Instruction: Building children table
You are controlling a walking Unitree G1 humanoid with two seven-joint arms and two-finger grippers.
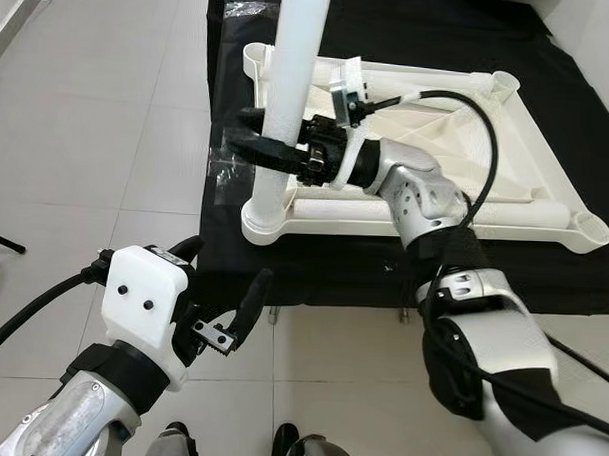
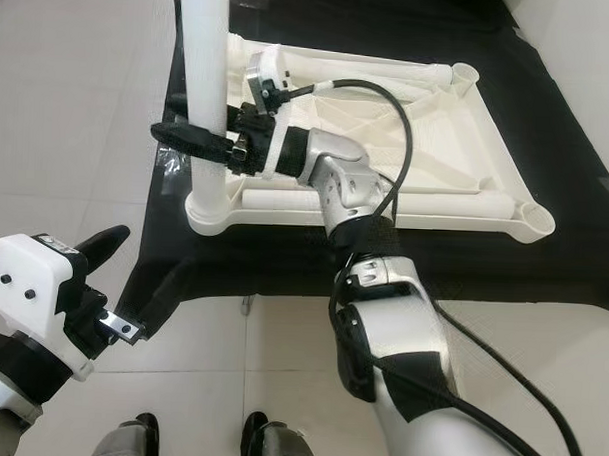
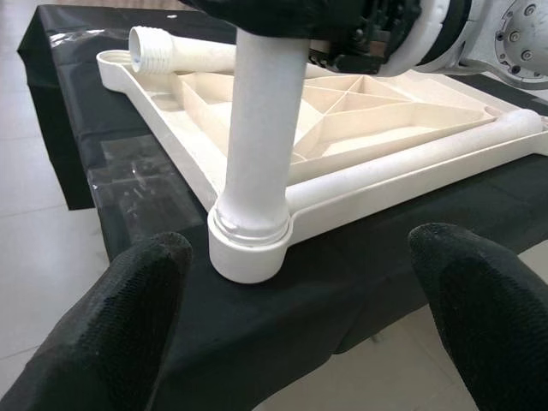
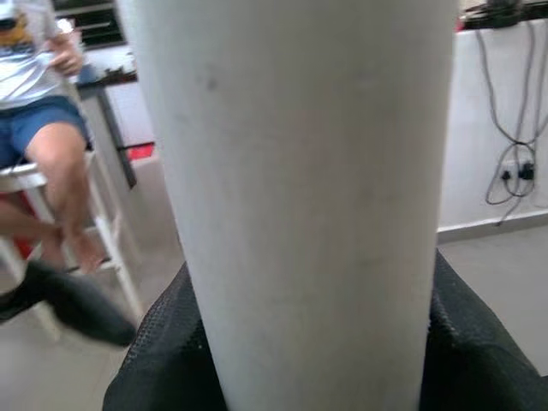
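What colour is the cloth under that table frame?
Black. The cloth under the white frame shows best in the left eye view.

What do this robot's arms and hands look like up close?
Both arms are silver metal with black bands and white shells. The left hand has a boxy white housing with two small dark dots; the right hand carries a small camera block. Each has two long black fingers, and thick black cables loop along both arms.

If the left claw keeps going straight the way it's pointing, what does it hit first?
Most likely the base of the upright leg, where it sits in the tabletop corner socket. The open left claw points right at it; the black cloth edge lies just below that line, so depth is uncertain.
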